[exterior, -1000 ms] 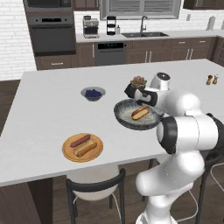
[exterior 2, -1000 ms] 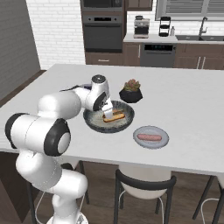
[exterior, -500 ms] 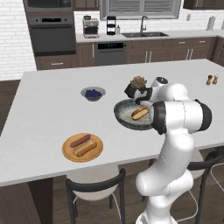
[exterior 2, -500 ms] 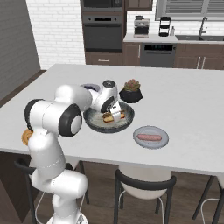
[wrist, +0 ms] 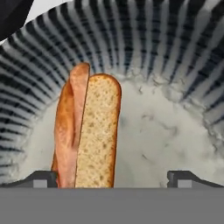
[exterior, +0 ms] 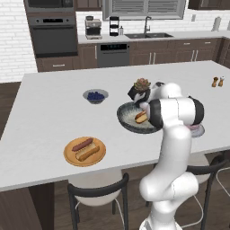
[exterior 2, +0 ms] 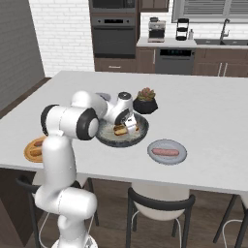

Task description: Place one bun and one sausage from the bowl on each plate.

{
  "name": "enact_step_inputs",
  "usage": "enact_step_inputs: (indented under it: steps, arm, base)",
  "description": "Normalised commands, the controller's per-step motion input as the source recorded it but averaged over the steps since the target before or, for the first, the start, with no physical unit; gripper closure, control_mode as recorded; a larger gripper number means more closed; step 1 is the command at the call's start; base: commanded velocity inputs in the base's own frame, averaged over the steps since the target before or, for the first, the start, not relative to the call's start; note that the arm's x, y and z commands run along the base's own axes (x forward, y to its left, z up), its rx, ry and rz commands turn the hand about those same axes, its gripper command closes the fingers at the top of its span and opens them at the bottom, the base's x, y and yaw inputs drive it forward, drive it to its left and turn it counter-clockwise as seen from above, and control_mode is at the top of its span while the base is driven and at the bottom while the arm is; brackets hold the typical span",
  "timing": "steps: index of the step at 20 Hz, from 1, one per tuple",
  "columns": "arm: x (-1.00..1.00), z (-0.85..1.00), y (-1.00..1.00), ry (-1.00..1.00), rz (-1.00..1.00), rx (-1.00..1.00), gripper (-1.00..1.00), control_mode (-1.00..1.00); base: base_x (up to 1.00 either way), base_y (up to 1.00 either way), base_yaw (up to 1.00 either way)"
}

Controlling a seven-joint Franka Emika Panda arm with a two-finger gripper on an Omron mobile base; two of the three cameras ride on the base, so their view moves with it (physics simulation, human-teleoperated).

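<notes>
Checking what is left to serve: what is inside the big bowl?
One bun lies in the bowl, open pincer above it. The bun hides whatever is underneath.

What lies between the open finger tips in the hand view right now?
The last bun in the bowl, toward the left finger tip; pale bowl floor fills the rest.

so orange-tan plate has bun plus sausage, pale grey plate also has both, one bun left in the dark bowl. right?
Not quite. The flat pale grey plate holds only a sausage, no bun, as the right base view shows. The rest stands: orange-tan plate has both, a bun remains in the wide dark grey bowl.
</notes>
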Motion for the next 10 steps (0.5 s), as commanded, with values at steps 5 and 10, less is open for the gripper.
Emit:
enact_step_inputs:
  steps: [5,10]
  arm:
    - [0.27,-0.32,0.05,0.0,0.0,0.0,-1.0,-1.0]
    - [0.27,-0.24,0.18,0.03,0.0,-0.05,-1.0,-1.0]
  base:
    - [0.0,0.0,0.0]
    - [0.0,0.0,0.0]
